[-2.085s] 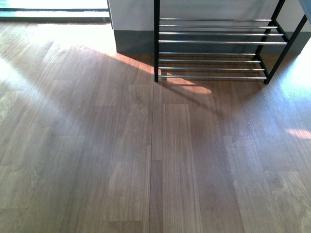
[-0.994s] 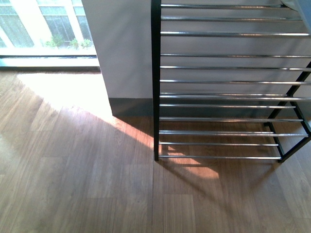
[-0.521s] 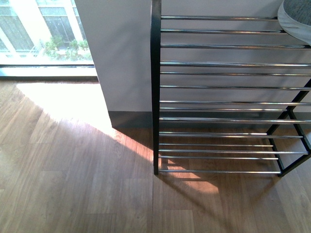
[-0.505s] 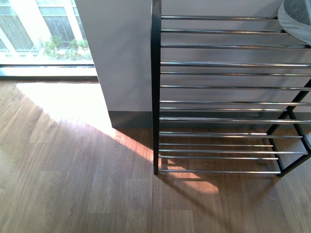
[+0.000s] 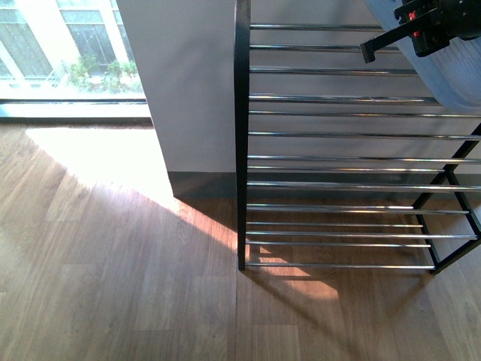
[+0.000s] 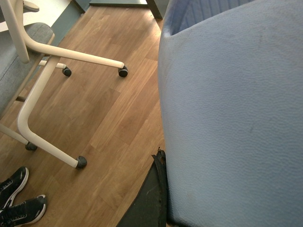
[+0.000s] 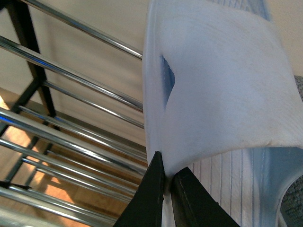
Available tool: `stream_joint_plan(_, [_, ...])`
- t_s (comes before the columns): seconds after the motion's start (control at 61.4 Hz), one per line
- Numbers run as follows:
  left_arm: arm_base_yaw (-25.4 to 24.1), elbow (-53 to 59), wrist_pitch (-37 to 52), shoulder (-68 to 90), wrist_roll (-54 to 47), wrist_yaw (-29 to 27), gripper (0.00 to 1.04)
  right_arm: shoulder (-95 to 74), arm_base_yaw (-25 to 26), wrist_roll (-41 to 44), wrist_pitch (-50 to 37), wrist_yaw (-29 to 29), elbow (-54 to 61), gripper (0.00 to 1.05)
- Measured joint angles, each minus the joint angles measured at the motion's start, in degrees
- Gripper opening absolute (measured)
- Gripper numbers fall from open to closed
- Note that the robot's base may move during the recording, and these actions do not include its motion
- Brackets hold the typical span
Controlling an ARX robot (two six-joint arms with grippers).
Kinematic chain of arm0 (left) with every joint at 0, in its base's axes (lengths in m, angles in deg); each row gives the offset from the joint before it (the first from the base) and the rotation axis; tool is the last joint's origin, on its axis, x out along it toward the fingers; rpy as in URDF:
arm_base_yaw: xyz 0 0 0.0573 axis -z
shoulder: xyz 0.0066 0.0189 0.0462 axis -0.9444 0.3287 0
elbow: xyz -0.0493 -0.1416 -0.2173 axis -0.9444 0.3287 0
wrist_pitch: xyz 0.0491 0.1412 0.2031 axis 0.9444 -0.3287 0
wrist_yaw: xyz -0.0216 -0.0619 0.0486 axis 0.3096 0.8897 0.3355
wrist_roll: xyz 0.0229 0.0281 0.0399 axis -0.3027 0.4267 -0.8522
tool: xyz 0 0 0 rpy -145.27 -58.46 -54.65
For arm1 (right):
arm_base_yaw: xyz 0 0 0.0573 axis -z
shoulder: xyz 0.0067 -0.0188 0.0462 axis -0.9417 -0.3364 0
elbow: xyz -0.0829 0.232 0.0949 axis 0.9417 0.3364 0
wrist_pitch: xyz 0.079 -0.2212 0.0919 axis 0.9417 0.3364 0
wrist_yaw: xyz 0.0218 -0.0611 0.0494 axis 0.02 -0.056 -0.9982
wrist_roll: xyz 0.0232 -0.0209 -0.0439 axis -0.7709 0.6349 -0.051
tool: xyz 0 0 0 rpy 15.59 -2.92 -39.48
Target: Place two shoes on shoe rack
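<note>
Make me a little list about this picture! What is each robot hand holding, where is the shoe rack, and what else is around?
right gripper: fingers pinched on the strap of a pale blue slide sandal
left gripper: holds another blue sandal
shoe rack: black frame, chrome rods, against the wall
sandal position: raised in front of the rack's upper rods, not yet set down
floor: wood, sunlit patch
also seen: white rolling chair base, black sneakers

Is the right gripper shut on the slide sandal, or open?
Shut on it. In the right wrist view the right gripper pinches the pale blue slide sandal by its strap edge, fingers nearly touching.
</note>
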Motion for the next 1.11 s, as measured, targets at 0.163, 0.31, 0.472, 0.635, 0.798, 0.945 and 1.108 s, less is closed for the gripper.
stream_joint_plan(0.163, [0.0,0.0,0.0,0.0,0.0,0.0,0.02,-5.3,0.7,3.9,1.0,1.9,-4.2,0.02])
stream_joint_plan(0.31, [0.0,0.0,0.0,0.0,0.0,0.0,0.02,-7.6,0.8,4.4,5.9,3.3,-7.5,0.01])
stream_joint_plan(0.472, [0.0,0.0,0.0,0.0,0.0,0.0,0.02,-7.8,0.8,4.2,8.0,5.2,-9.2,0.11])
stream_joint_plan(0.635, [0.0,0.0,0.0,0.0,0.0,0.0,0.02,-7.8,1.4,1.3,9.7,5.9,-10.6,0.36])
stream_joint_plan(0.798, [0.0,0.0,0.0,0.0,0.0,0.0,0.02,-3.7,2.3,-6.3,17.0,2.8,-10.6,0.6])
stream_joint_plan(0.945, [0.0,0.0,0.0,0.0,0.0,0.0,0.02,14.9,5.1,-14.8,16.4,-6.4,-2.1,0.93])
stream_joint_plan(1.108, [0.0,0.0,0.0,0.0,0.0,0.0,0.02,26.9,7.7,-17.5,-13.0,-4.2,12.2,0.69])
